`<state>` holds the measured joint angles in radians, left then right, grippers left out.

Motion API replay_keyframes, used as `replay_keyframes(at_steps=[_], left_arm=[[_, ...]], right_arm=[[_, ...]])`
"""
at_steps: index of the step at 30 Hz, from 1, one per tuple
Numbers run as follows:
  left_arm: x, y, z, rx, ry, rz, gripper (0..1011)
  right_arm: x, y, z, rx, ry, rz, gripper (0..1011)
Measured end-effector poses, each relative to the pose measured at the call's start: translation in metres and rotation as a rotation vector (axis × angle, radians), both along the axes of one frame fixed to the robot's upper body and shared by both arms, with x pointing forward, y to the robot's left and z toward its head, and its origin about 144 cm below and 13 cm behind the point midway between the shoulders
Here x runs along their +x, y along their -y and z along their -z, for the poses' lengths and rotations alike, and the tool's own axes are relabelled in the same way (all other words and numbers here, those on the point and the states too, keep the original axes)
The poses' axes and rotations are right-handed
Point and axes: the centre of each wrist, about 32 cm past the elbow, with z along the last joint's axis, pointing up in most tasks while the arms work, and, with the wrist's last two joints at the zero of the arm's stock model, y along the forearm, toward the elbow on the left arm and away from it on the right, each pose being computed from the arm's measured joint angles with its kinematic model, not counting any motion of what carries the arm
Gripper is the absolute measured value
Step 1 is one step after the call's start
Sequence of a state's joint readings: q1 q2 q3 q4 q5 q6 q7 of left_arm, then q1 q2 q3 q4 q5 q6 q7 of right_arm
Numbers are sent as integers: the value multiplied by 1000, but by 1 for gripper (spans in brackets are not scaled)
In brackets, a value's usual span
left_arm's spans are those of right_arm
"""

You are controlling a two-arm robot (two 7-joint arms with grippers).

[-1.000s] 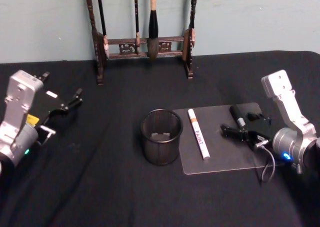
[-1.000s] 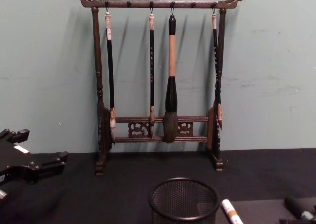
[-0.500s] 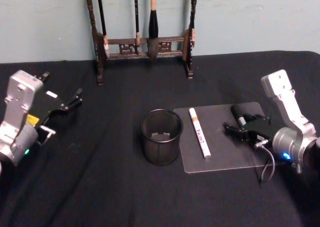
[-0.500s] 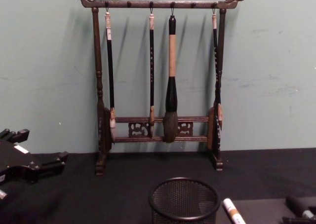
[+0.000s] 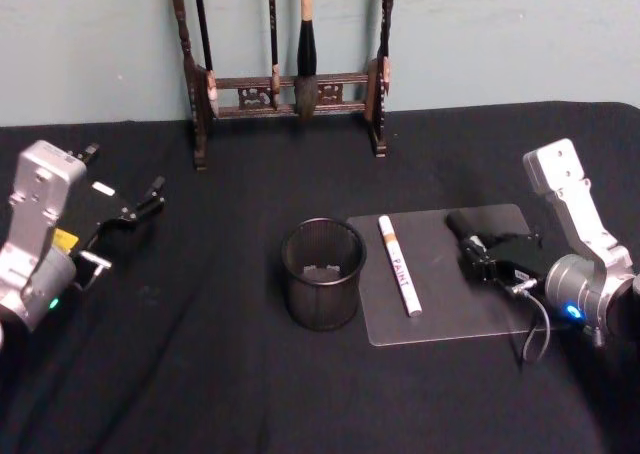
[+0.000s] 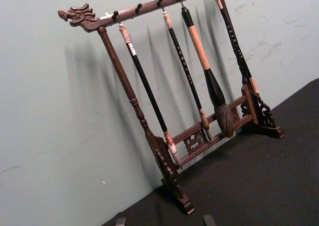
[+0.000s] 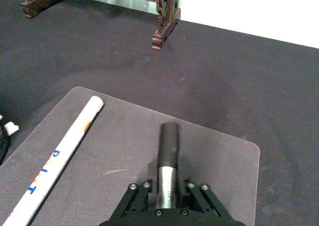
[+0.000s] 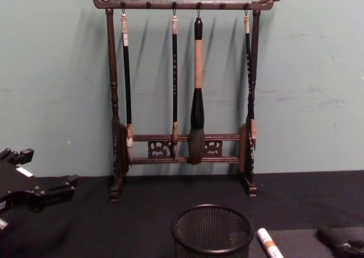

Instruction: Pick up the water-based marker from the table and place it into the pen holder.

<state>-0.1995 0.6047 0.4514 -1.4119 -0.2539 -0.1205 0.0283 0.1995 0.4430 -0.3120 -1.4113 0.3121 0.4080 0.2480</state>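
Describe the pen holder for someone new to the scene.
Start at the tall wooden brush rack at the table's back, then come forward to the left of the translucent mat. There stands the pen holder: a small round black wire-mesh cup, the only container.

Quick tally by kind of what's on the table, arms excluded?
markers: 2, the white marker and the dark marker
brushes: 4
brush rack: 1
pen holder: 1
mat: 1
Total: 9
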Motion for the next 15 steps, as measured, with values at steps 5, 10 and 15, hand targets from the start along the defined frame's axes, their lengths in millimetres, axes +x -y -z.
replay_keyframes(at_steps=[5, 10, 15], left_arm=[[0, 0, 0, 0, 0, 0, 1001], [0, 0, 0, 0, 0, 0, 1001], [0, 0, 0, 0, 0, 0, 1001]], right_arm=[[0, 0, 0, 1, 0, 0, 209], [0, 0, 0, 1, 0, 0, 209], [0, 0, -2, 3, 6, -6, 209]])
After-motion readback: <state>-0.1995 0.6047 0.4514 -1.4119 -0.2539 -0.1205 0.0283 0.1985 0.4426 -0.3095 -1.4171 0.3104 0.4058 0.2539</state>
